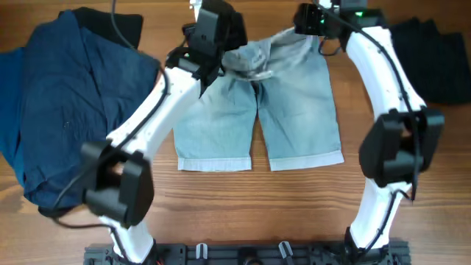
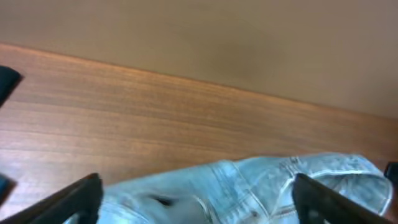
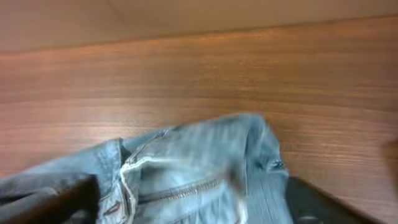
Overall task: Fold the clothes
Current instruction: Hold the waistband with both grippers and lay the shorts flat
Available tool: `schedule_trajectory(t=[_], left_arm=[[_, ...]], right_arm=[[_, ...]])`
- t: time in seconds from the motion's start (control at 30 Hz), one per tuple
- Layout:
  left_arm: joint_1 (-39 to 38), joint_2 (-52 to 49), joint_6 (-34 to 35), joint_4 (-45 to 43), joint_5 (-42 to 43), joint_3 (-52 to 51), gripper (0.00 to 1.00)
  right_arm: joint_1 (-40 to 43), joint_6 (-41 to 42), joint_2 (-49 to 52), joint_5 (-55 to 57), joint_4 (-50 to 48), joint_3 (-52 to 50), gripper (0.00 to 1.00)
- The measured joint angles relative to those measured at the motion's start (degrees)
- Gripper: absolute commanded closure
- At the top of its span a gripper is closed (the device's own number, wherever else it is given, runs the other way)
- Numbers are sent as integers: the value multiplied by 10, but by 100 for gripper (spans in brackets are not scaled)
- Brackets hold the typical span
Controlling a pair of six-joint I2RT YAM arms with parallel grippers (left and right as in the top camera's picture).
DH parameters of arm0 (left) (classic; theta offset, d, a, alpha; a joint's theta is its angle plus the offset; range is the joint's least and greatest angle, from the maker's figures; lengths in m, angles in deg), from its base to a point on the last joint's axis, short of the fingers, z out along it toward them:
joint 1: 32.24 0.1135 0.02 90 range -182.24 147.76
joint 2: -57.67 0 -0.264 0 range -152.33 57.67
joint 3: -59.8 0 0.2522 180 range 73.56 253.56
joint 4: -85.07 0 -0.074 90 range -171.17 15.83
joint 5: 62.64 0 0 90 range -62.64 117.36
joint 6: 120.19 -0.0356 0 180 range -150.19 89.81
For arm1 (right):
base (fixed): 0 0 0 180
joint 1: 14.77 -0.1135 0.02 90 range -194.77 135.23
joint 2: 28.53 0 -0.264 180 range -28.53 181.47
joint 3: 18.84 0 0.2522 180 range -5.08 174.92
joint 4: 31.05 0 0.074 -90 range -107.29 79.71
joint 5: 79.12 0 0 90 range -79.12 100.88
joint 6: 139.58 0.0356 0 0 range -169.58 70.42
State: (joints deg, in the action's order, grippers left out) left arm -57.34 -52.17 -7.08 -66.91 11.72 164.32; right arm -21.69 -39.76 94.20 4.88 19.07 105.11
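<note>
The faded light-blue denim shorts (image 1: 257,110) lie in the middle of the table, with the hemmed legs toward the front edge and the waistband at the far side, bunched and rumpled. My left gripper (image 1: 210,48) is over the waistband's left part. In the left wrist view (image 2: 199,211) its fingers stand wide apart with denim (image 2: 249,186) between them. My right gripper (image 1: 316,22) is over the waistband's right corner. In the right wrist view (image 3: 193,208) its fingers are also wide apart, over the zip and fly of the shorts (image 3: 186,168).
A dark blue garment (image 1: 66,103) lies spread at the left, with a black one (image 1: 118,26) behind it. Another black garment (image 1: 434,59) lies at the far right. The wooden table (image 1: 294,213) shows bare in front of the shorts.
</note>
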Motion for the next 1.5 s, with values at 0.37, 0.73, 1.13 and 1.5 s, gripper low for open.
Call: schedule_trajectory(t=[0.37, 0.73, 1.13, 1.5], left_arm=[[25, 34, 0, 163, 52, 2, 4], [-12, 46, -181, 307, 101, 3, 7], [-19, -48, -353, 260, 113, 3, 14], [-19, -56, -274, 152, -3, 3, 96]], right_arm=[[0, -3, -20, -67, 211, 0, 0], [3, -5, -22, -86, 260, 0, 0], [45, -11, -55, -86, 268, 0, 0], [47, -12, -56, -86, 246, 0, 0]])
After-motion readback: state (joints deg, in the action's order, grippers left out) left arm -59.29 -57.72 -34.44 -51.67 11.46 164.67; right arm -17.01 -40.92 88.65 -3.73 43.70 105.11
